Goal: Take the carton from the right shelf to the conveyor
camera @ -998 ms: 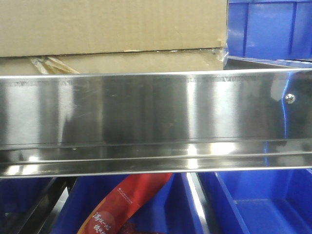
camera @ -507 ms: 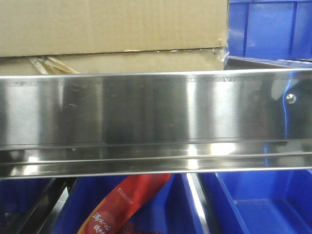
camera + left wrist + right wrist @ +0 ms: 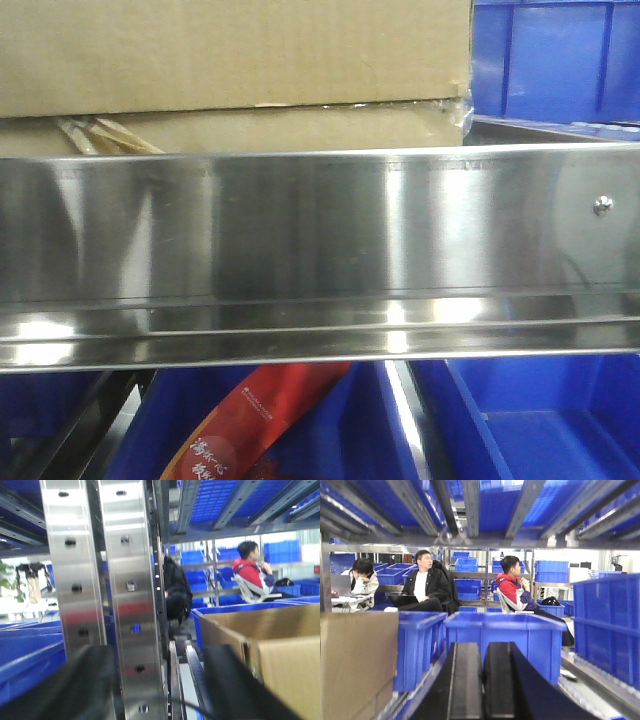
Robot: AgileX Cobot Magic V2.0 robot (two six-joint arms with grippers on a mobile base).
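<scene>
The carton (image 3: pixel 230 55) is a wide brown cardboard box on the right shelf, behind the shelf's shiny steel front rail (image 3: pixel 320 230). In the left wrist view the carton (image 3: pixel 280 650) lies to the right, close beside my left gripper (image 3: pixel 160 652). That gripper is open, its blurred dark fingers (image 3: pixel 85 685) spread wide, with a steel upright (image 3: pixel 132 605) seen between them. In the right wrist view the carton (image 3: pixel 357 660) fills the left edge. My right gripper (image 3: pixel 482 647) is shut with nothing in it, to the right of the carton. The conveyor is out of view.
Blue plastic bins (image 3: pixel 555 60) stand right of the carton, and more bins (image 3: pixel 530 420) sit under the rail, one holding a red packet (image 3: pixel 255 425). Ahead of the right gripper stands a blue bin (image 3: pixel 505 640). Several people (image 3: pixel 427 587) sit beyond the shelf.
The front view has shifted slightly: the rail's screw and the carton's right edge sit a little further right. Dark reflections on the rail have faded.
</scene>
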